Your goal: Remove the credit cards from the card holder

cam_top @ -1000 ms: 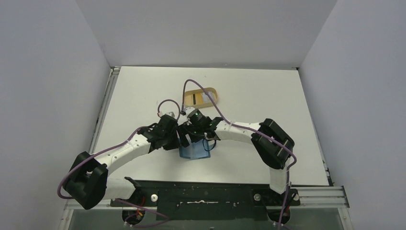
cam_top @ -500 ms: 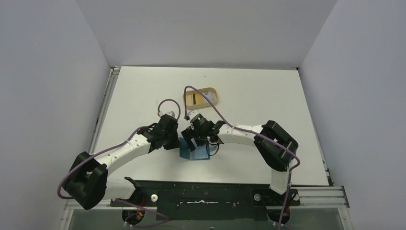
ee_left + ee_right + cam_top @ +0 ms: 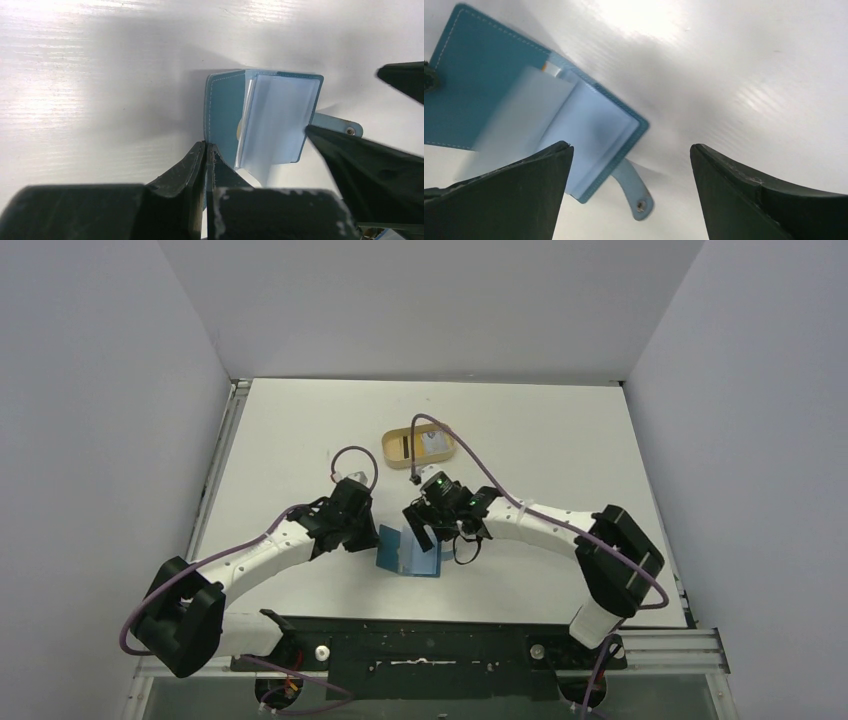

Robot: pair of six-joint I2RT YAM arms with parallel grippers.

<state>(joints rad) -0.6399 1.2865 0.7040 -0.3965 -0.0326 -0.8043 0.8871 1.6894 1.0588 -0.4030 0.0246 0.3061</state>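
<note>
The teal card holder [image 3: 410, 555] lies open on the table in front of the arm bases. Light blue pockets [image 3: 280, 120] show inside it, and its snap tab [image 3: 638, 194] sticks out on the table. My left gripper [image 3: 206, 146] is shut on the edge of its left cover [image 3: 225, 110], holding that flap up. My right gripper [image 3: 631, 146] hangs open just above and right of the holder, with nothing between its fingers. A pale blurred leaf [image 3: 519, 117] rises from the pockets; I cannot tell whether it is one of the credit cards or a sleeve.
A tan oval tray [image 3: 395, 437] sits farther back on the table with a pale flat card [image 3: 432, 444] in it. The right arm's purple cable [image 3: 470, 455] loops over the tray. White walls close in the table on three sides.
My right gripper has drawn back to the right off the card holder, and its elbow has swung outward. The holder's pockets are now uncovered. The left gripper has kept its grip in place.
</note>
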